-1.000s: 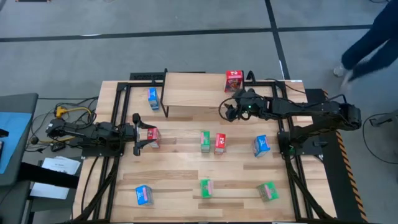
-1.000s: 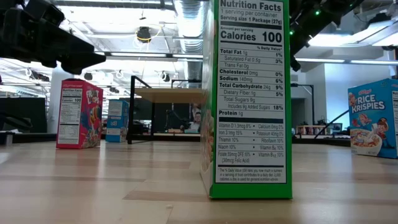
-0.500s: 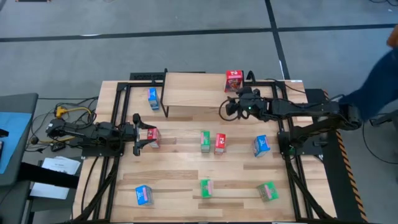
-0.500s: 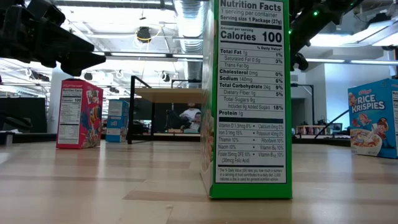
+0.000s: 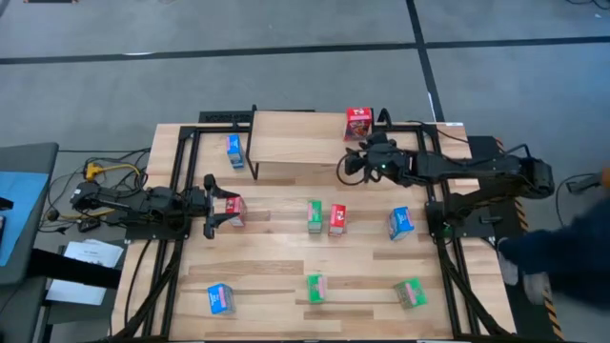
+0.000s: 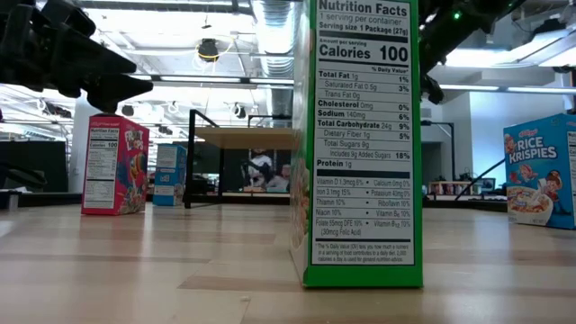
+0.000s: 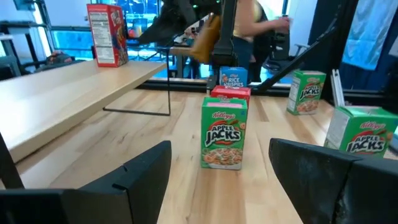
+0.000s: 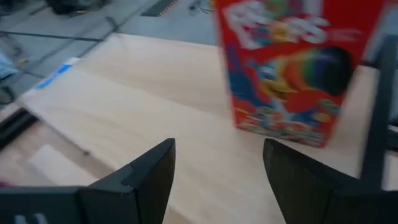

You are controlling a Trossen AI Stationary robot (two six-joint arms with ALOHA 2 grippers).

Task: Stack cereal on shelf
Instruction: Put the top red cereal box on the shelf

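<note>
The shelf (image 5: 295, 143) stands at the table's far side. One red cereal box (image 5: 358, 124) stands upright on its plank near the right end. My right gripper (image 5: 351, 164) is open just in front of that box (image 8: 292, 68), over the plank, with nothing between its fingers. My left gripper (image 5: 212, 202) is open at the table's left, raised beside another red box (image 5: 234, 211) that stands on the table. Other boxes stand on the table: green (image 5: 315, 215), red (image 5: 337, 219), blue (image 5: 400, 223).
A blue box (image 5: 234, 151) stands left of the shelf. Near the front edge are a blue box (image 5: 220, 299) and two green ones (image 5: 316, 287) (image 5: 411, 292). A person (image 5: 562, 257) is beside the table's right edge.
My right gripper has rolled a little at the wrist while staying in place by the red box on the shelf. The person beside the table's right edge has moved from its far end toward its near end.
</note>
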